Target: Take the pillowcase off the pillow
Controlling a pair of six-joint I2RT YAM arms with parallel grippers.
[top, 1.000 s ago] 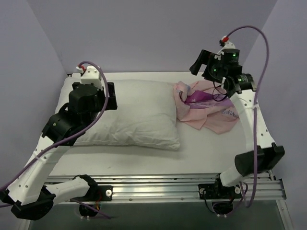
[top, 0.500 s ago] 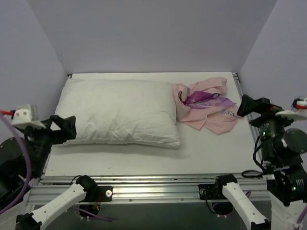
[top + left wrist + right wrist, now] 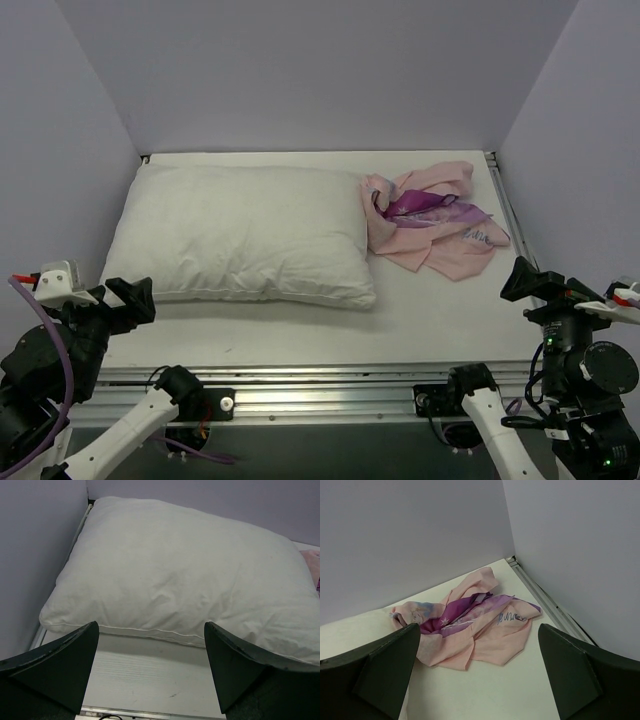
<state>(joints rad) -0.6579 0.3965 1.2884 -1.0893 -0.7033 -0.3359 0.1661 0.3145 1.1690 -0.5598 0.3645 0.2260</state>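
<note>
The plain white pillow (image 3: pixel 240 232) lies bare on the left half of the table, also filling the left wrist view (image 3: pixel 185 575). The pink-purple pillowcase (image 3: pixel 432 222) lies crumpled in a heap at the back right, just touching the pillow's right end; it also shows in the right wrist view (image 3: pixel 470 622). My left gripper (image 3: pixel 130 298) is open and empty, pulled back off the table's front left corner (image 3: pixel 150 675). My right gripper (image 3: pixel 522 280) is open and empty, pulled back beyond the front right corner (image 3: pixel 477 680).
Lilac walls (image 3: pixel 300 70) enclose the table on three sides. A metal rail (image 3: pixel 320 385) runs along the front edge and another (image 3: pixel 545 600) along the right edge. Bare white tabletop (image 3: pixel 440 320) lies in front of the pillowcase.
Both arms have withdrawn from over the table to the near corners. The pillow and the pillowcase have not moved.
</note>
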